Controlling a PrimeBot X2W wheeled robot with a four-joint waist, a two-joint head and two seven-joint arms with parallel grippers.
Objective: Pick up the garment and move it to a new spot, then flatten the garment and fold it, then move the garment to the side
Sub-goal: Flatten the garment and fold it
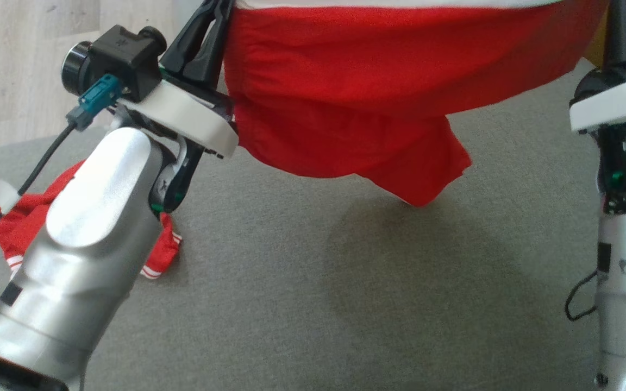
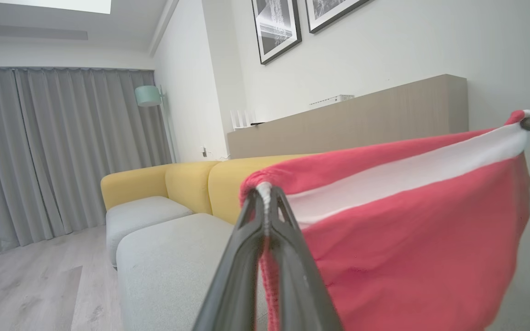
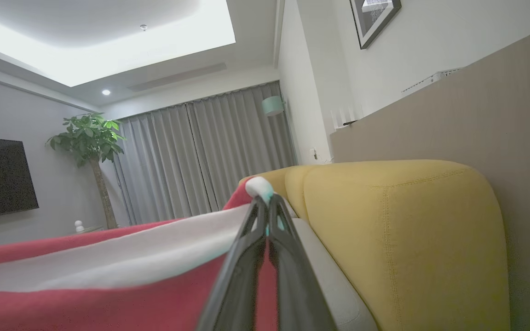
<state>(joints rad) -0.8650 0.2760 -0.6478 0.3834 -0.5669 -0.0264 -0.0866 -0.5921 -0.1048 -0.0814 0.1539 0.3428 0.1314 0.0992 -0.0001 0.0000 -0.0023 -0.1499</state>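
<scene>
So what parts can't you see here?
- Head view: the top of the held red garment is cut off by the picture's upper edge.
- Head view: a second red garment on the grey surface is mostly hidden behind the left forearm.
- Right wrist view: the garment below the right end effector runs off the bottom edge.

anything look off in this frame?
Mostly fine: the red garment hangs taut between the left gripper and right gripper, jaws shut on its white band. Two oddities: one lower corner sags well below the rest, and a second red, white-striped garment lies crumpled on the grey cushion under the left forearm.
</scene>
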